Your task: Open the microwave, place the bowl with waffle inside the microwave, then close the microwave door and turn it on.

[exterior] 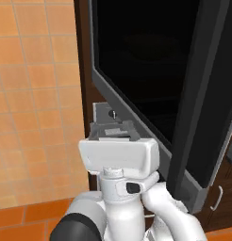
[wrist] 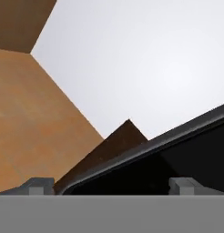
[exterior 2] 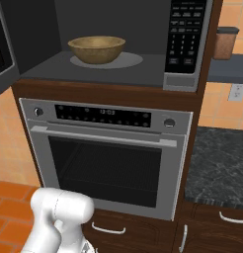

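The microwave (exterior 2: 143, 44) stands open above the oven (exterior 2: 108, 158), its door (exterior: 151, 80) swung wide to the left, the bowl (exterior 2: 97, 49) on the turntable inside, and the gripper (wrist: 114, 184), fingers spread, at the door's edge.

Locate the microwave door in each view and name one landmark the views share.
Left base view: the microwave door, swung open, spans centre to right.
Right base view: a sliver at the upper left edge.
Hand view: its dark top edge runs across the lower right.
Shared landmark: the brown wood cabinet.
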You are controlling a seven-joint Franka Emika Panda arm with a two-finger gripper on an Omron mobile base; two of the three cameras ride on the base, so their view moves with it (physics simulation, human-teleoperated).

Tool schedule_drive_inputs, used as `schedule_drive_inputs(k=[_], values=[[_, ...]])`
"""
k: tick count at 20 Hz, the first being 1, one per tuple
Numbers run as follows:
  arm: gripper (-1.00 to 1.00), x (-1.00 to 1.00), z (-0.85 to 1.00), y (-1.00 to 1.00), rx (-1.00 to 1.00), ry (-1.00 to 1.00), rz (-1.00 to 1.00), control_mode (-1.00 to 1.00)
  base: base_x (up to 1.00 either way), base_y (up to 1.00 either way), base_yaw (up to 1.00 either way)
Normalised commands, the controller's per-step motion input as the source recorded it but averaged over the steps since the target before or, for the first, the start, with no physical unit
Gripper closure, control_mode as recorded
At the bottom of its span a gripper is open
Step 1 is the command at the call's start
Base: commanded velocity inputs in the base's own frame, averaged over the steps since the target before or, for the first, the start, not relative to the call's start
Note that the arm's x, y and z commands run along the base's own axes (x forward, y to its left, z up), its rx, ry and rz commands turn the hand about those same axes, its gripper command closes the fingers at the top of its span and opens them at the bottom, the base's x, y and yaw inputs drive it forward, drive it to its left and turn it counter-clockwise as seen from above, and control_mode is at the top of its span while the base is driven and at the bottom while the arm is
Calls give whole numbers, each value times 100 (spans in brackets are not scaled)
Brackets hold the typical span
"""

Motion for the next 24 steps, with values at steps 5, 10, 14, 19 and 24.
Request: schedule_drive_inputs(k=[5,10,14,19,24], values=[[-100,-43,33,-45,12,-7,-35,-100,0,0,0],[-100,-19,32,-60,18,-3,-32,-100,0,0,0],[-100,0,2,-76,25,-6,-6,-100,0,0,0],[-100,7,0,-82,37,-5,0,-100,0,0,0],[-100,29,6,-42,32,0,0,-100,0,0,0]])
